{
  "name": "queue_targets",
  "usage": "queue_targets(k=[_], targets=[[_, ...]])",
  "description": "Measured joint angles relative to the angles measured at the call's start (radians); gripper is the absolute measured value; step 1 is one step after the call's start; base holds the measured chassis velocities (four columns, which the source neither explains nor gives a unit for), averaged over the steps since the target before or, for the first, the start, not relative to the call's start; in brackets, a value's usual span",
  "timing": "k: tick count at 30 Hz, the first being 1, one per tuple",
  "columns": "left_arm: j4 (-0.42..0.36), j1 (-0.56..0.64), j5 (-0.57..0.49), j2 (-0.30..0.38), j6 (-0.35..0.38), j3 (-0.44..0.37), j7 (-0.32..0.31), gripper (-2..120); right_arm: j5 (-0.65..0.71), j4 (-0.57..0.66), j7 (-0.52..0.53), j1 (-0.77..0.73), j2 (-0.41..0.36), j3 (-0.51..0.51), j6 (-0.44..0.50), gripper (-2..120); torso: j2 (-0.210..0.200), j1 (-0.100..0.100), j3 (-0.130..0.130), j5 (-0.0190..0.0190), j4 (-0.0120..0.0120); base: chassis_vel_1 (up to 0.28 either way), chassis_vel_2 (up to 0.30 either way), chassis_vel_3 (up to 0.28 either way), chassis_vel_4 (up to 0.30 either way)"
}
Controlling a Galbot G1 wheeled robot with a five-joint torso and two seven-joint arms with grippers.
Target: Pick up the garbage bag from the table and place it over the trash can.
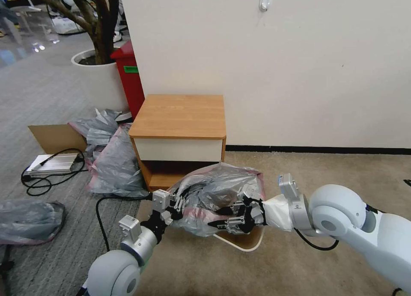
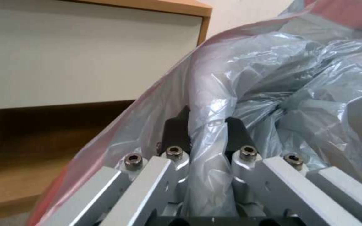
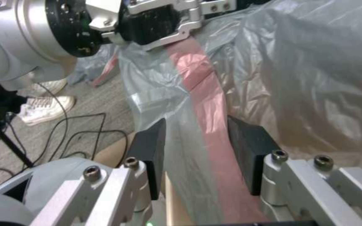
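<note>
Room: beige carpet against a cream wall, with the small orange-brown wooden nightstand with a white drawer front [image 1: 177,116] standing bare-topped against it.
Other clutter: darker grey plastic sacks [image 1: 112,161] slumped on the floor left of the nightstand, beside a flat brown cardboard piece [image 1: 53,137].
Bag position: the thin translucent grey garbage bag with a pink-red mouth band [image 1: 216,193] is off the table, held low in front of the nightstand's shelf, draped over the cream-beige plastic trash can [image 1: 244,243], of which a curved rim peeks out beneath.
Bag axis: its long line runs roughly left to right between the two arms; I judge the mouth faces down toward the can, though folds hide the opening.
Left gripper [image 1: 180,204]: fingers narrow, pinching a fold of grey film [image 2: 208,125].
Right gripper [image 1: 222,221]: fingers apart, the pink band running between the pads [image 3: 248,147] without a clear pinch.
Risk: with the right side loose, the band could slip free and collapse inside the rim instead of hooking over it.
Second risk: thin film stretched from the left pinch may tear or drag the light can sideways.
</note>
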Motion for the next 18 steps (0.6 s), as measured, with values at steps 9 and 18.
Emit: queue_targets(k=[9,18], targets=[[0.000,-0.001,0.005,-0.002,-0.002,0.008,0.002,8,-0.003,0.011,-0.011,-0.003,-0.002,-0.009,0.001,17,0.000,0.000,0.000,0.0000,0.0000,0.000,0.000,0.000,0.000],[0.009,-0.004,0.005,-0.010,-0.003,0.014,0.002,8,-0.024,0.054,-0.005,-0.052,-0.002,0.014,0.006,0,0.000,0.000,0.000,-0.0001,0.0001,0.000,0.000,0.000,0.000]])
